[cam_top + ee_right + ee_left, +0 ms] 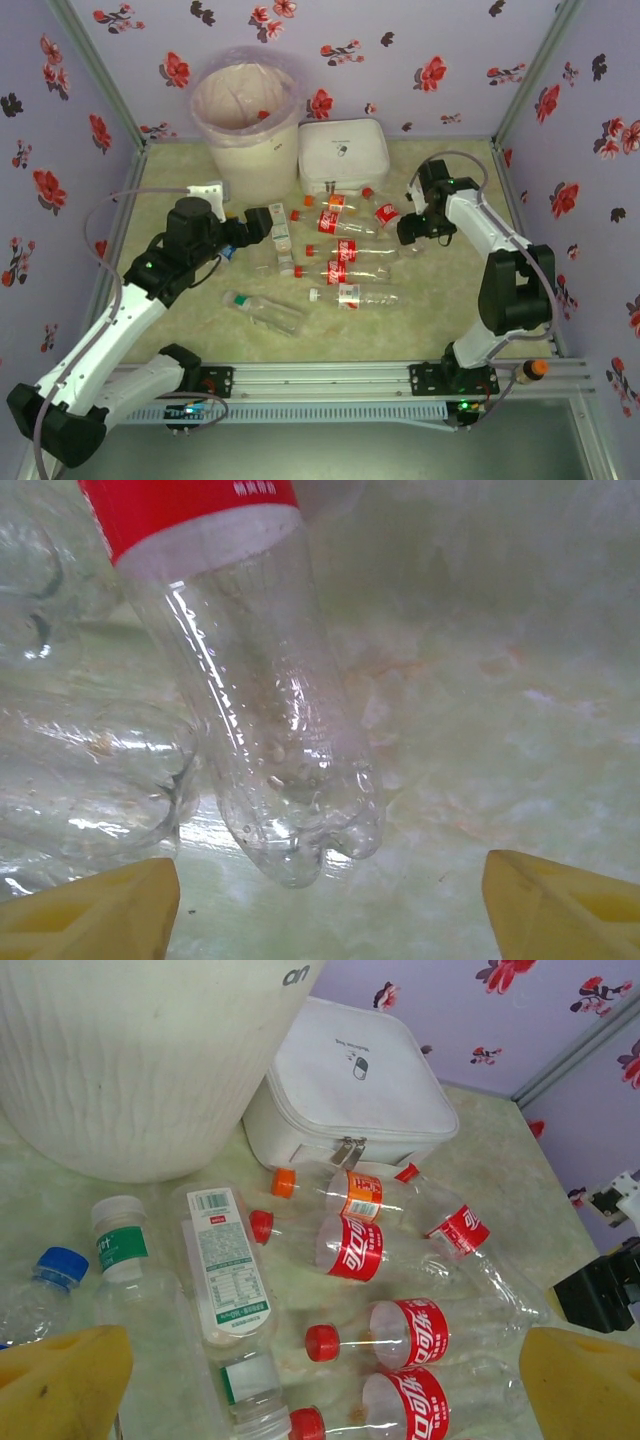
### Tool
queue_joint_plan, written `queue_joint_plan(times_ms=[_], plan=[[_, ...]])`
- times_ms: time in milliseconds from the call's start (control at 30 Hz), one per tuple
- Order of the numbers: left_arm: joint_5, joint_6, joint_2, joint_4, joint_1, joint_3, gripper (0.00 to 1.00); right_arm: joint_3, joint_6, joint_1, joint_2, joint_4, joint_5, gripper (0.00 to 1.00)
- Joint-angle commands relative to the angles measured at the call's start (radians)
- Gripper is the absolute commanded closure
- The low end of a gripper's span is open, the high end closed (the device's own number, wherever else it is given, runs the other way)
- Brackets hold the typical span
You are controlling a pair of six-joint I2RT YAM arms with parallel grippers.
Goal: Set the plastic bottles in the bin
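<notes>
While the bottles lie on their sides across the middle of the tabletop, the bin stands upright at the back, a little left of centre, lined with a pinkish bag, and a flat white case sits just beside it on the right. A green-capped bottle lies a little apart from the rest, nearer the arms, with a white-capped bottle to its right.

The left claw hovers at the left edge of the cluster with its jaws spread and gripping nothing. In the left wrist view its yellow fingers sit wide apart at the bottom corners. Below and ahead of them are a white-labelled bottle, a blue-capped bottle, an orange-capped bottle and several red-labelled ones, with the bin's ribbed wall and the case behind.

The right claw is low at the right edge of the cluster, also spread wide and holding nothing. In the right wrist view the base of a red-labelled bottle lies on the tabletop just ahead of the gap between its fingers. A crumpled clear bottle lies just beside it on the left
</notes>
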Motion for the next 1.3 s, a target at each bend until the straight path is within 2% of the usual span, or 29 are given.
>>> queue_joint_plan(times_ms=[0,233,600,800,900,1033,1167,1267], plan=[[-0.03,-0.024,-0.001,0.023,-0.024,0.03,0.0,0.005,-0.025,-0.014,0.028,-0.031,-0.009,0.11],[-0.108,-0.002,-0.037,-0.049,-0.063,0.052,0.0,0.036,0.004,-0.018,0.105,0.015,-0.077,0.12],[-0.124,0.013,-0.034,-0.054,-0.079,0.069,0.0,0.046,0.042,-0.029,0.206,0.081,-0.073,0.14],[-0.123,0.009,-0.032,-0.029,-0.081,0.061,0.0,0.018,0.059,-0.048,0.208,0.105,-0.076,0.2],[-0.123,0.007,-0.018,-0.004,-0.081,0.056,0.0,0.003,0.061,-0.053,0.196,0.101,-0.06,0.26],[-0.123,0.014,0.014,-0.016,-0.081,0.073,0.0,-0.038,0.087,-0.059,0.134,0.103,-0.05,0.41],[-0.119,0.01,0.021,0.007,-0.081,0.062,0.0,-0.071,0.122,-0.058,0.019,0.035,0.002,0.46],[-0.087,-0.013,0.015,0.063,-0.081,0.046,0.0,-0.074,0.179,-0.054,-0.085,-0.06,0.07,0.53]])
